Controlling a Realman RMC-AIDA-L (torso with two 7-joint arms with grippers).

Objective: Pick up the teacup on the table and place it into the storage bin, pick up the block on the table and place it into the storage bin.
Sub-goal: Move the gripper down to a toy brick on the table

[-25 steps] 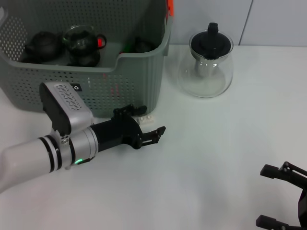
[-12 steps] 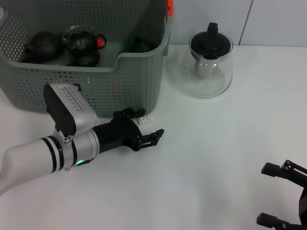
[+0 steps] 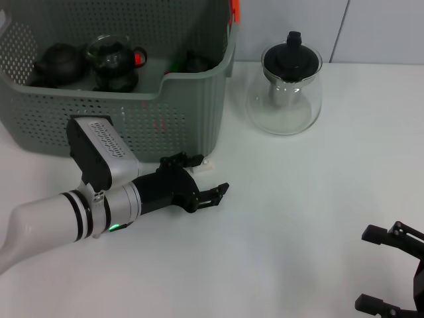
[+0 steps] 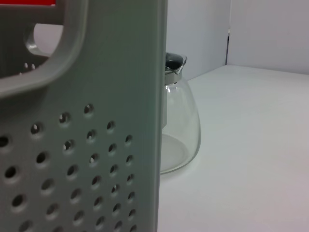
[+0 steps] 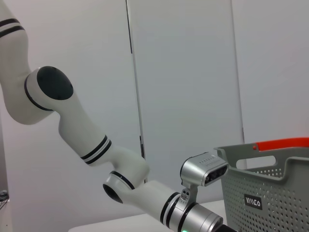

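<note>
With the left arm reaching low across the table (image 3: 298, 218), the left gripper (image 3: 199, 180) lay just in front of the storage bin (image 3: 192, 99), near its front right corner, its fingers spread apart and holding nothing. The block (image 3: 207, 162), small and white, sat on the table against the foot of the bin wall, mostly hidden behind the upper finger; whether a finger touched it could not be determined. No teacup was seen on the table; several dark vessels lay inside the bin, too indistinct to identify individually. The left wrist view showed only the bin's perforated corner close up and the glass teapot (image 4: 181, 125) beyond it. The right gripper (image 3: 391, 275) was parked at the near right corner of the table, fingers apart and empty.

In judgement, the step in hand was the approach to the block. To do it well, the fingers should straddle the block squarely before closing, as the bin wall just behind it leaves little room. A skewed approach could push the block against the wall or pinch its edge. Once gripped, the block should be raised clear of the dipped front rim before moving inward.
</note>
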